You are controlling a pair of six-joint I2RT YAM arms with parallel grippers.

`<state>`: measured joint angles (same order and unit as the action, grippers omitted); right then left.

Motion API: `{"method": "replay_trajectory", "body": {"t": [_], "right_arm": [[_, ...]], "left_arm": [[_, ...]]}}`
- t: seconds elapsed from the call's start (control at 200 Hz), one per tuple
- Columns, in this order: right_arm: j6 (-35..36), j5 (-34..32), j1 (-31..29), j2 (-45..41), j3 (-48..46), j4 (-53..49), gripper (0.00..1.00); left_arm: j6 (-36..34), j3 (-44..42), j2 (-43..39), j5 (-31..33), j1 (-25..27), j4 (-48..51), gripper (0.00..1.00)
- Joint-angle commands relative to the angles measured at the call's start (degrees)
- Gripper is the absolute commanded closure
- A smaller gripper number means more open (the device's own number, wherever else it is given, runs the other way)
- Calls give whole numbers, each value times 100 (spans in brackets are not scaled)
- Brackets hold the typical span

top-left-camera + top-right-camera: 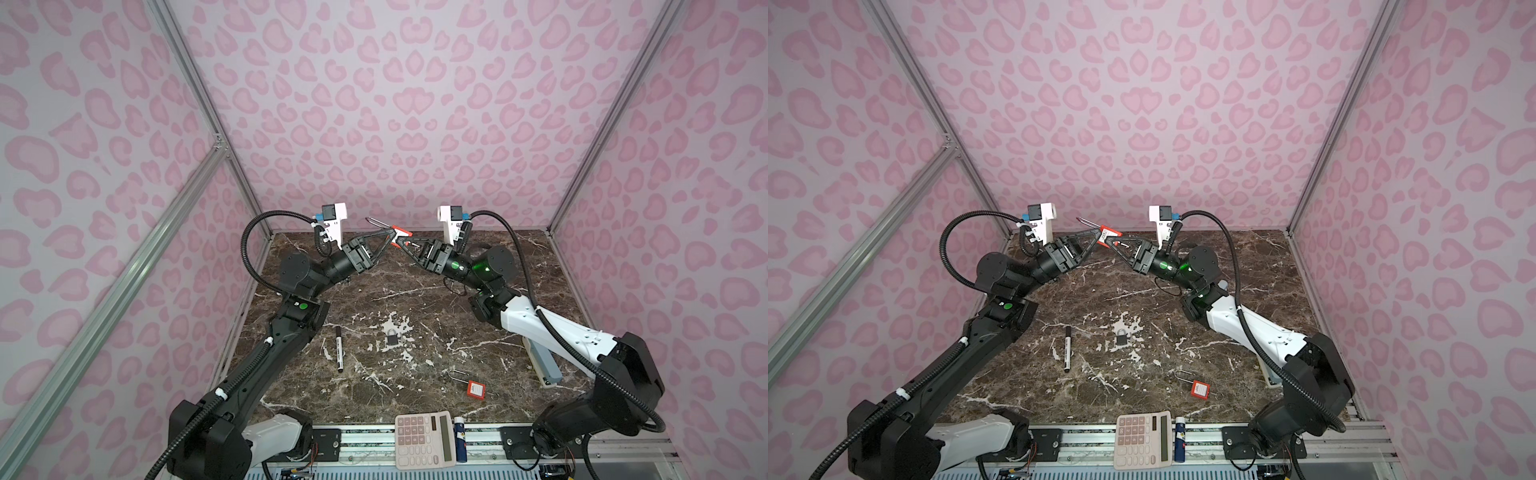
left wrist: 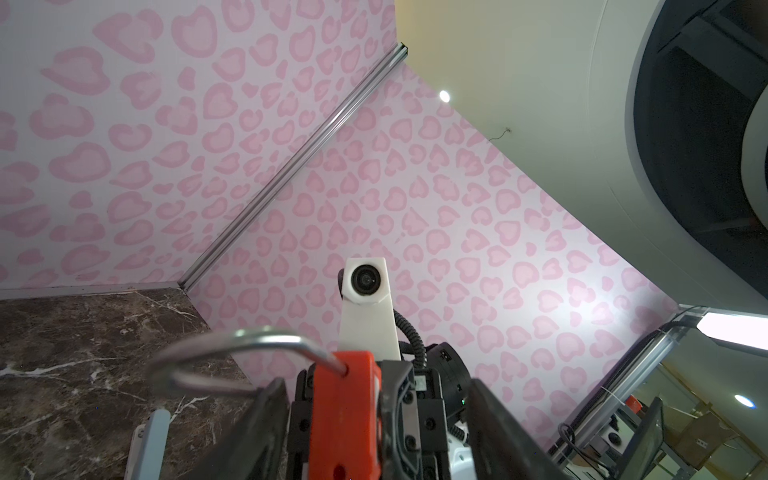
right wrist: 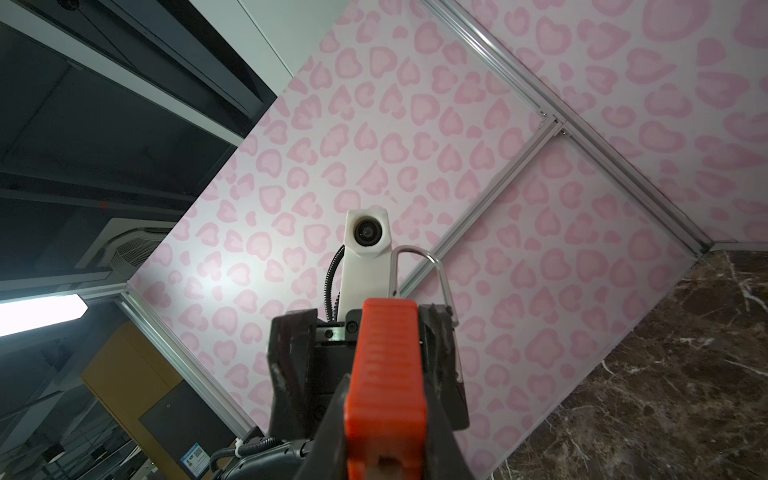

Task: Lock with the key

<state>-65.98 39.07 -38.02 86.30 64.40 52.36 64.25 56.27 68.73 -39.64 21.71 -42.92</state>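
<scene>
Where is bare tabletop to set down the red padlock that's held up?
Widest bare patch: mid table, behind the small grey padlock up to the back wall. Also bare: near left, between marker and calculator. Crowded: near right, around the other red padlock and the grey object under the right arm.

Both top views high, looking down on table (image 1: pixel 374 286), wrist views close, facing each other

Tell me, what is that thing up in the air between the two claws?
A red padlock, seen in both top views: the right claw pinches it, and the left claw stands open around it.
</scene>
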Motion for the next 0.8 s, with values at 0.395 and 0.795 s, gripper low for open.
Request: {"method": "replay_trajectory", "body": {"t": [0.395,0.795], "right_arm": [[631,287,235,-516,-323,-435,87],[898,727,374,-881,-417,-1202,87]], "left_arm": [[-330,-337,-351,250,-291,350,28],[-335,-294,-451,150,-481,381,33]]}}
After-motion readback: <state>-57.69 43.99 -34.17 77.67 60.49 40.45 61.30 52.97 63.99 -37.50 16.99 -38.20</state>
